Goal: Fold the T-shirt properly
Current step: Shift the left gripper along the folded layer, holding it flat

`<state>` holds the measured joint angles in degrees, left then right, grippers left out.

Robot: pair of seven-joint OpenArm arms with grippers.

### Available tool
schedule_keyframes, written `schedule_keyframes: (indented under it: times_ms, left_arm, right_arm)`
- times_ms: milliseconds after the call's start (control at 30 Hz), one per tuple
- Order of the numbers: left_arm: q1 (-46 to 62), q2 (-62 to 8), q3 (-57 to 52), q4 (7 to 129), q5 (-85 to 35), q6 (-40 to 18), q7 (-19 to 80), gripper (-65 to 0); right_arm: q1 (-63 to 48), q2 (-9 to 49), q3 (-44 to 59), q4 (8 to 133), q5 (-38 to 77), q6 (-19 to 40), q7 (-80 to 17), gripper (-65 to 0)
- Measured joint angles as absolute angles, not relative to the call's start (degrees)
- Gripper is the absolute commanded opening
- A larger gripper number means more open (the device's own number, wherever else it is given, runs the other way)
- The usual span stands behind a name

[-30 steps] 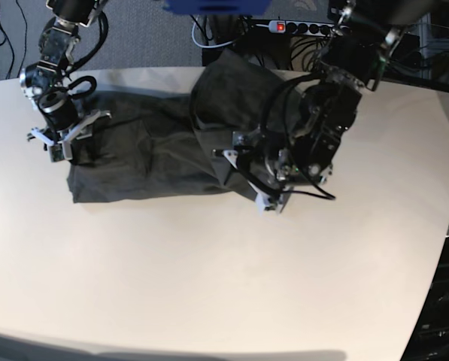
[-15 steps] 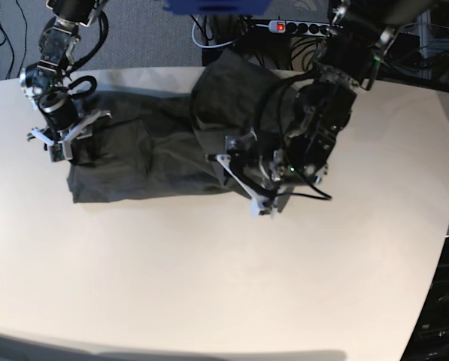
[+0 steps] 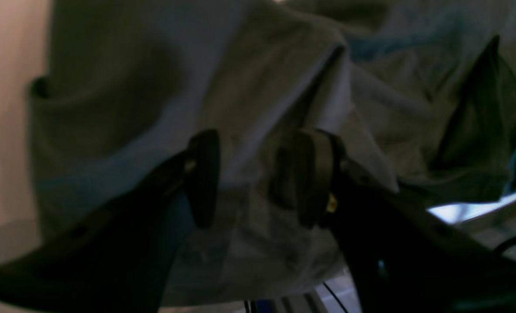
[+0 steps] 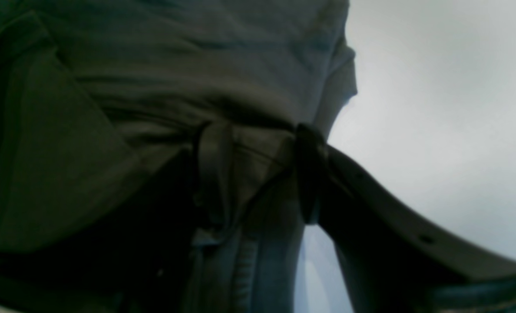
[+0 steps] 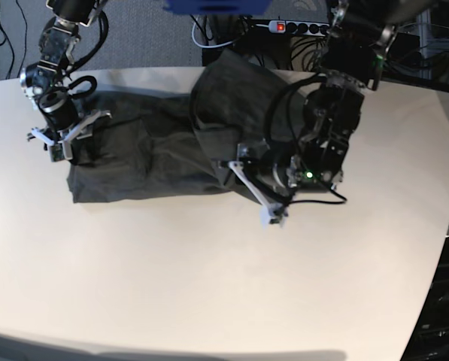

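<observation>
The dark grey T-shirt [image 5: 156, 150] lies crumpled across the back of the pale table [image 5: 209, 286], with a raised hump at the back middle. My left gripper [image 5: 254, 192] is at the shirt's front right edge. In the left wrist view its jaws [image 3: 256, 182] stand open, with the shirt [image 3: 132, 108] just beyond the pads. My right gripper [image 5: 62, 131] is at the shirt's left end. In the right wrist view it [image 4: 260, 174] is open, with a fold of shirt [image 4: 175, 65] between the fingers.
A power strip [image 5: 299, 28] with a red switch and tangled cables lies behind the table's back edge. A blue object [image 5: 216, 6] is at the top middle. Bare tabletop spreads in front of the shirt to the near edge.
My left gripper has shifted slightly toward the front and right along the shirt's front edge, and its arm has swung right. The right arm and the shirt's left end have not moved.
</observation>
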<state>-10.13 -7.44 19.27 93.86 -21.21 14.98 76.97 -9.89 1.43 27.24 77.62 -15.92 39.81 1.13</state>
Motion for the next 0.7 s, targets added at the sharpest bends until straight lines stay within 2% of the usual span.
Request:
schedule_keyframes:
  times_ms: [700]
  left_arm:
    - [-5.8,-5.5,19.0,93.8,-21.3,13.7,73.1,-36.9]
  right_arm:
    - [-9.9,1.4,27.2,77.6,-15.9,39.8,1.1,-41.1]
